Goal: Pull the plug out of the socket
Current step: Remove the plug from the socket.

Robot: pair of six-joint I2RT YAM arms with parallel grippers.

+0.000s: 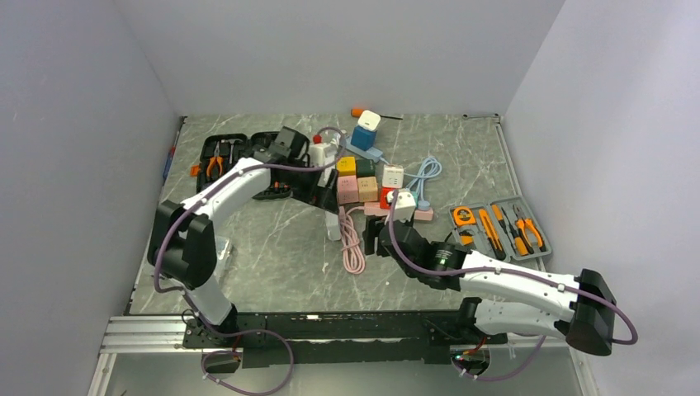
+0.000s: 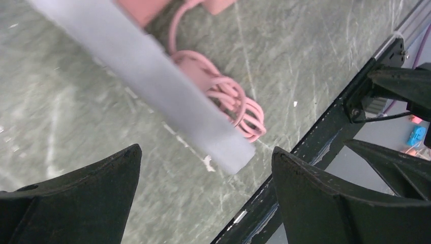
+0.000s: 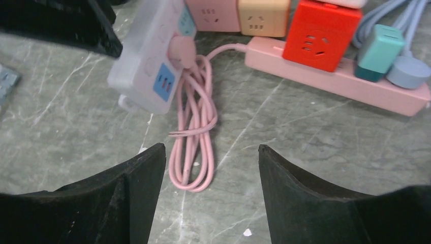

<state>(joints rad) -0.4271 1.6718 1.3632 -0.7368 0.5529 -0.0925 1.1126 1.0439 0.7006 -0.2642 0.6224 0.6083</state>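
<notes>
**Top view.** Your left arm (image 1: 239,177) reaches over the black tool case (image 1: 223,153) to near the centre of the table. Its tip is hard to make out from here. Your right arm (image 1: 512,285) runs in from 4 o'clock toward the centre. The right gripper (image 1: 373,237) stands just at 3 o'clock of the pink cable coil (image 1: 353,247). The white power strip (image 1: 333,225) lies at 9 o'clock of that coil.

**Left wrist view.** Your left gripper (image 2: 206,152) has its jaws spread wide with nothing between them. The white power strip, blurred, crosses from 11 o'clock to the centre. The coil lies at its 3 o'clock side.

**Right wrist view.** Your right gripper has its jaws apart and grips nothing, and it hangs over the lower loop of the coil. The pink plug (image 3: 182,50) sits plugged into the white power strip, at 11 o'clock of the gripper and apart from both fingers. A pink power strip (image 3: 345,76) lies at 2 o'clock, carrying a red cube socket (image 3: 320,33).
</notes>
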